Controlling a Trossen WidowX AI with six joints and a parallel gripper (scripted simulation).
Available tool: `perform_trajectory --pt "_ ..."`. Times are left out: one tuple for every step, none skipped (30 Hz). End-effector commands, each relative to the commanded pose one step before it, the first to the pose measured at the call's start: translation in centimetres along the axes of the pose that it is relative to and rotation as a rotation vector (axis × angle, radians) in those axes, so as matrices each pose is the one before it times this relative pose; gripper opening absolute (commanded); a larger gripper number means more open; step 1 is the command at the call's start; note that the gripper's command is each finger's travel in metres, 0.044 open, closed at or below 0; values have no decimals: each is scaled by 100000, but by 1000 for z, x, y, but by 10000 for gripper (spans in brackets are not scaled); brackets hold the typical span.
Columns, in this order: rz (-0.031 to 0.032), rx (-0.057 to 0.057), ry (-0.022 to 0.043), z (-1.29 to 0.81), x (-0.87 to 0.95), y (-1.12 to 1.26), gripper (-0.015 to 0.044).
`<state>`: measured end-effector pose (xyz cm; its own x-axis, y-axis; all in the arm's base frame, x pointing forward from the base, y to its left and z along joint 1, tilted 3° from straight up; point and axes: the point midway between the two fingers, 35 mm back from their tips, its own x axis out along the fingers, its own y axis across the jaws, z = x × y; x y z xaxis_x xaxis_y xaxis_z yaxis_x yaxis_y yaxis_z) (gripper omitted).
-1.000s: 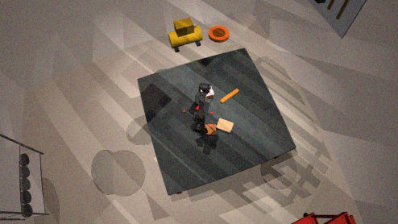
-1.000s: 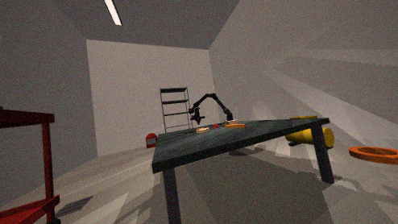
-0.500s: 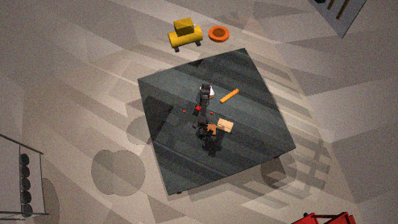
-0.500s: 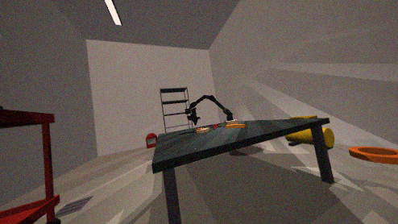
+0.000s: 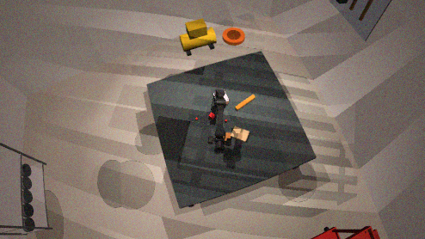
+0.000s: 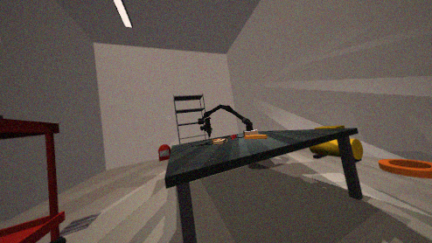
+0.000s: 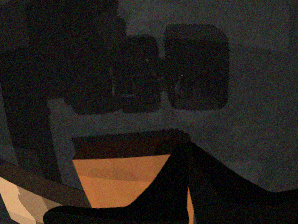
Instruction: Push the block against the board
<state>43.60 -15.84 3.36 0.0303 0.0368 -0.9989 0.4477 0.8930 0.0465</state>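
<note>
The square block (image 5: 242,134) (image 6: 219,141) is orange and lies flat on the dark table (image 5: 267,163) (image 6: 262,153), right of the middle. In the wrist view its orange face (image 7: 116,179) fills the lower left, just behind my fingers. The board (image 5: 245,102) (image 6: 255,136) is the flat tan piece right beside the block. My gripper (image 5: 219,145) (image 6: 209,129) is shut and empty. It hangs low, close beside the block's left side; I cannot tell whether they touch.
A small red marker (image 5: 212,115) sits on the table beside the arm. On the floor beyond the table lie a yellow tank (image 5: 198,36) (image 6: 334,146) and an orange ring (image 5: 233,36) (image 6: 407,167). A shelf rack (image 6: 189,118) stands behind.
</note>
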Motion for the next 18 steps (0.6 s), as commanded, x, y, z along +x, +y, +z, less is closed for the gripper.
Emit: perform_trajectory --pt "414 -2454 128 203 383 103 0" --pt "3 -863 -10 91 924 57 0" --pt "10 -1432 -7 103 1541 93 0" --pt "19 -1422 7 42 1542 92 0" --pt "12 -853 7 -4 923 53 0" --pt "4 -284 3 -6 307 18 0" --pt "0 0 0 0 0 0 0" --pt "0 0 0 0 0 0 0" --pt "0 0 0 0 0 0 0" --pt "0 0 0 0 0 0 0" --pt "0 0 1 -12 -1 0 0" --pt "0 0 2 -24 -1 1 0" --pt "0 0 3 -36 -2 1 0" --pt "0 0 4 -48 -2 1 0" --pt "0 0 4 -60 -3 1 0" --pt "0 0 5 -70 -3 1 0" --pt "0 0 5 -75 -3 1 0" --pt "0 0 6 -75 -3 1 0"
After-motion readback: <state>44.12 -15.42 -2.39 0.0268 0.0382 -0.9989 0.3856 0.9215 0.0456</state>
